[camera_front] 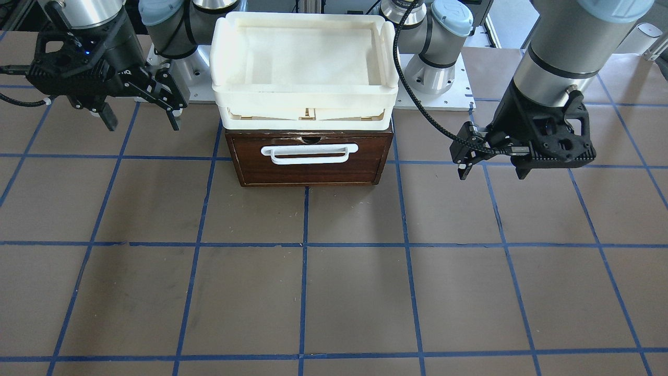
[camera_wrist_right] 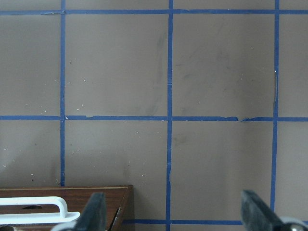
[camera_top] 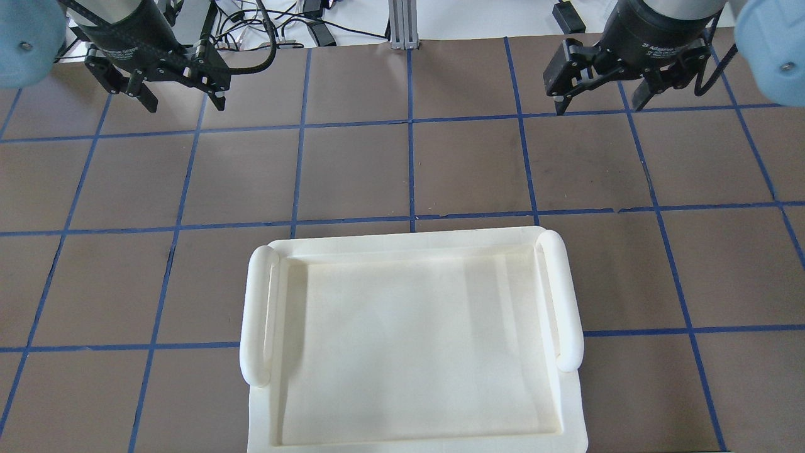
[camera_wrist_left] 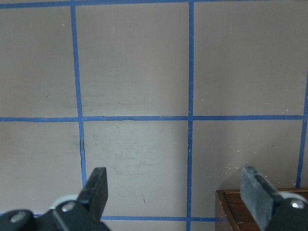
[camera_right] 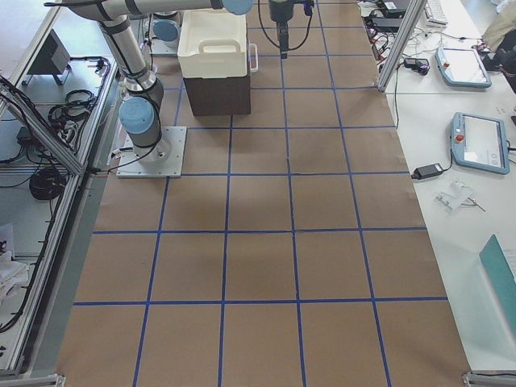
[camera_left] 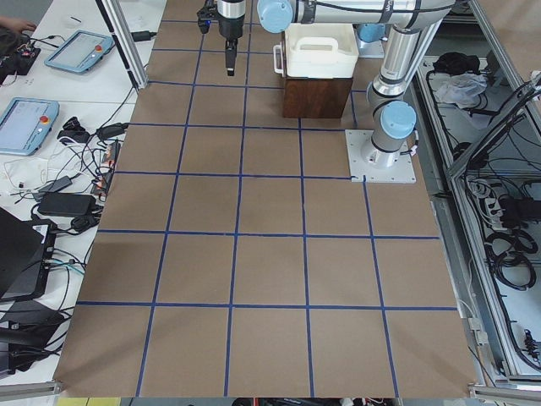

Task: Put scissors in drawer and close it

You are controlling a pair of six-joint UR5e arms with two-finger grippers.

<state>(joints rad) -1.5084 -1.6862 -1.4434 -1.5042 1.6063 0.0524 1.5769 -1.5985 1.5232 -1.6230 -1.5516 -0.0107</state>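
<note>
The dark brown drawer (camera_front: 313, 172) stands shut at the back middle of the table, its white bar handle (camera_front: 310, 153) facing forward. The scissors show in no view. My left gripper (camera_front: 491, 173) hangs open and empty above the table beside the drawer; it also shows in the overhead view (camera_top: 185, 104). My right gripper (camera_front: 142, 122) is open and empty on the drawer's other side, also in the overhead view (camera_top: 599, 106). The left wrist view shows a drawer corner (camera_wrist_left: 236, 211). The right wrist view shows the drawer's front (camera_wrist_right: 48, 195).
Stacked white plastic trays (camera_front: 302, 96) sit on top of the drawer box and hide it in the overhead view (camera_top: 258, 314). The brown table (camera_front: 334, 292) carries a blue tape grid. The arm bases (camera_front: 433, 68) stand behind the box.
</note>
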